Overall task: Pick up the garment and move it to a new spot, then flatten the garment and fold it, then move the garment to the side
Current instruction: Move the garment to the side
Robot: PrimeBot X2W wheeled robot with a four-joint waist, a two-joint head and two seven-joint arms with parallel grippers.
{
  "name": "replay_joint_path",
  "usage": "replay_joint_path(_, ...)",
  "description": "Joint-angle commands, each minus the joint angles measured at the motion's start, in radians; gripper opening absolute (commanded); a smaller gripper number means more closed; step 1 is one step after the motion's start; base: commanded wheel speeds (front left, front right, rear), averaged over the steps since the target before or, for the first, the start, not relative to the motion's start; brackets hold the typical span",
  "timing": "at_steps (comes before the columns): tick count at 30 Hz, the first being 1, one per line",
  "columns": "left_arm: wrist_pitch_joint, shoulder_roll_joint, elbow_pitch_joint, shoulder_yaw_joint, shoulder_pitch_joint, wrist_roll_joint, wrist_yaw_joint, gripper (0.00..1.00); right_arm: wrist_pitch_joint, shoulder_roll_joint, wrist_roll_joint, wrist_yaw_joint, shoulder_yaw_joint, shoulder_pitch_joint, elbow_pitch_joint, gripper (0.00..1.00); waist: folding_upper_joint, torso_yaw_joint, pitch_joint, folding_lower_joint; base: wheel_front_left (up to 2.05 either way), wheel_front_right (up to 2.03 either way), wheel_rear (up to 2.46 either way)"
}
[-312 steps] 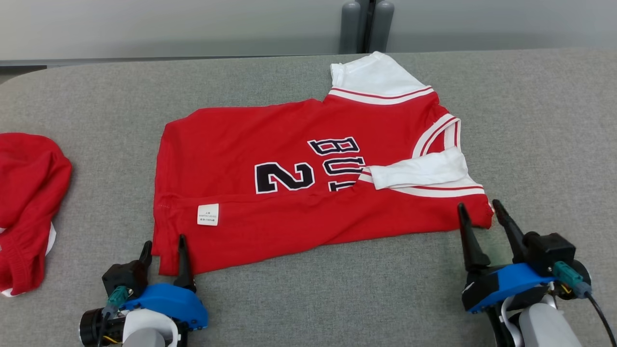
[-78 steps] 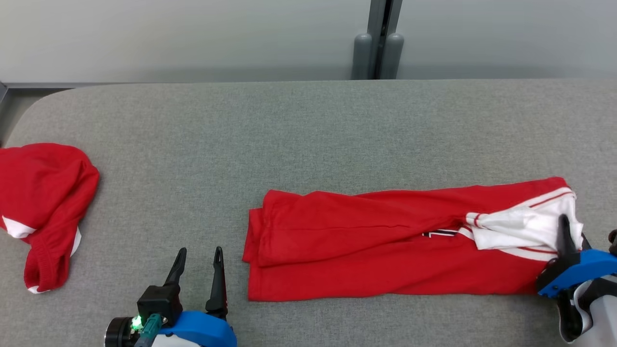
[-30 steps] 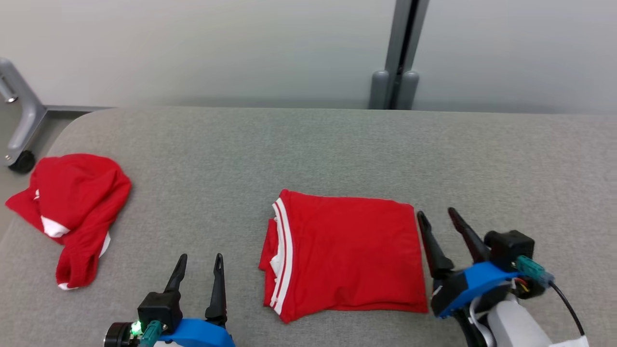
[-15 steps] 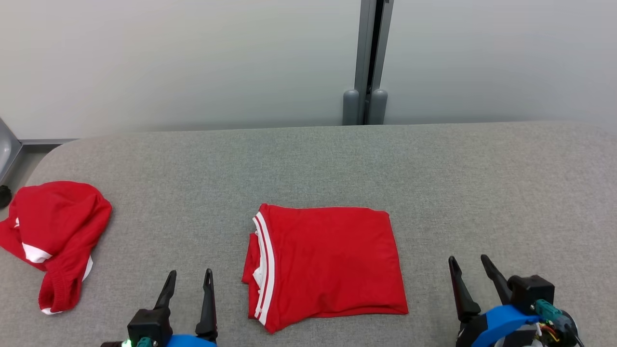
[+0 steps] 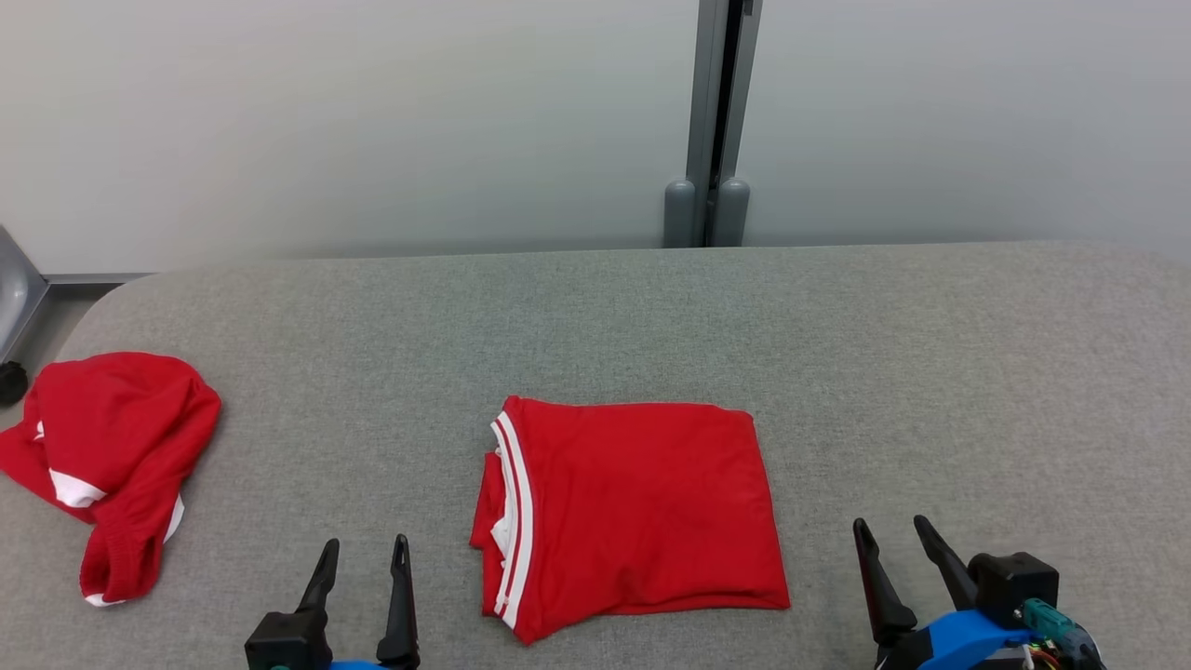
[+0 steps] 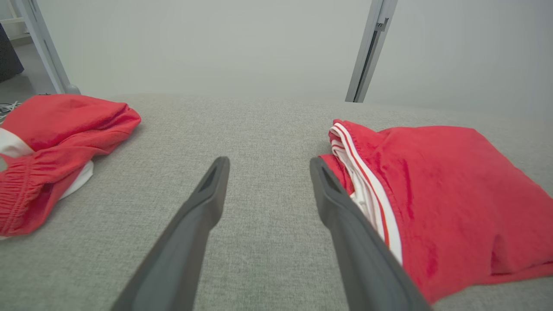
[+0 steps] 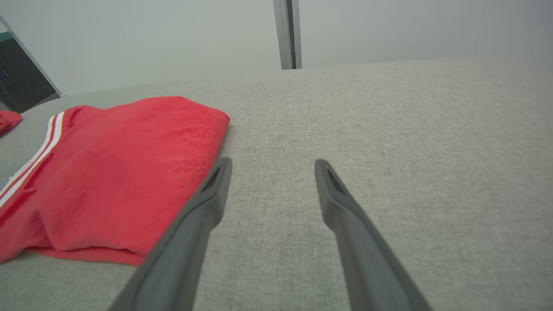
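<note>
1. I am seeing the garment [image 5: 642,512] lying folded into a neat square near the counter's [image 5: 930,354] near edge, about midway along it, with its white-striped trim facing the left edge.
2. I am judging the pick-up, flattening and folding as done. Moving the garment to the side is what is left.
3. I am holding the left fingers [image 5: 401,596] spread and empty, just left of the trim. The right fingers [image 5: 873,582] are also spread and empty, near the square's right side without touching it.
4. I am noting a crumpled red pile [image 5: 121,437] at the left edge, so room is tighter there.
5. I am reading the counter's right half and the strip along the far edge as bare, giving open room for a slide.
</note>
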Motion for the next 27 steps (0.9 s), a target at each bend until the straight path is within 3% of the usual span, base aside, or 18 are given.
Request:
replay_joint_path(1, -0.003, 0.0, -0.005, -0.005, 0.005, -0.005, 0.001, 1.0, 0.0, 0.001, 0.005, 0.0, 0.004, 0.002, -0.001, 1.0, 0.0, 0.002, 0.003, 0.0001, 0.0, 0.0, 0.0)
replay_joint_path(14, -0.003, 0.0, 0.002, -0.03, -0.04, -0.007, -0.005, 1.0, 0.0, 0.0, -0.006, 0.0, 0.092, -0.166, 0.131, 1.0, 0.0, 0.068, 0.077, 0.0001, 0.0, 0.0, 0.0)
replay_joint_path(25, -0.003, 0.0, 0.007, -0.045, -0.061, -0.015, 0.0, 1.0, 0.05, 0.0, 0.006, 0.0, 0.138, -0.302, 0.438, 1.0, 0.0, 0.133, 0.128, 0.0001, 0.0, 0.0, 0.0)
replay_joint_path(26, -0.003, 0.0, 0.007, -0.045, -0.062, -0.015, 0.0, 1.0, 0.057, 0.001, 0.019, 0.0, 0.148, -0.302, 0.461, 0.76, 0.0, 0.135, 0.13, 0.0001, 0.0, 0.0, 0.0)
replay_joint_path(27, -0.003, 0.0, 0.007, -0.045, -0.064, -0.014, 0.001, 1.0, 0.063, 0.002, 0.025, 0.0, 0.159, -0.306, 0.482, 0.22, 0.0, 0.135, 0.132, 0.0001, 0.0, 0.0, 0.0)
